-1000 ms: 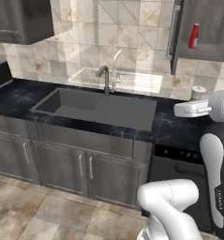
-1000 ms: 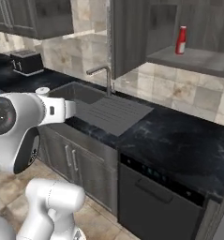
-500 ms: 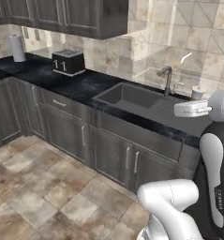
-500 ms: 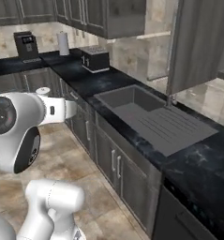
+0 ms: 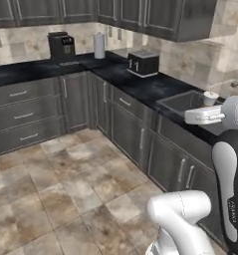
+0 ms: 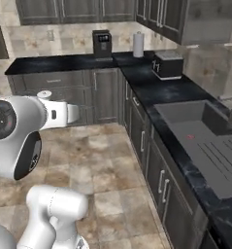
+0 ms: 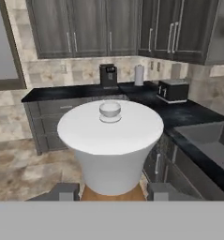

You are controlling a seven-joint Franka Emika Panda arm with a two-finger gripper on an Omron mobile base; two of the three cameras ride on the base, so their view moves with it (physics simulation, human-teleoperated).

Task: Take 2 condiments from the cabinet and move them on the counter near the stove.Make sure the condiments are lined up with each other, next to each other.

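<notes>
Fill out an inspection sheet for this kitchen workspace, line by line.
Surface: glossy black counter, L-shaped, with a sink set into it.
Job's things: orange-brown bottle with a white cap, held in the gripper.
Clutter: coffee machine, paper towel roll and toaster on the counter.
Grippers: gripper shut on the orange-brown bottle.
Cables: nothing seen.
Surroundings: dark grey wall cabinets, tiled floor.

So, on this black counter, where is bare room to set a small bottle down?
The counter is bare between the toaster and the sink, and also along the stretch beyond the coffee machine, away from the corner. The corner is crowded: coffee machine, paper towel roll and toaster stand close there.
</notes>
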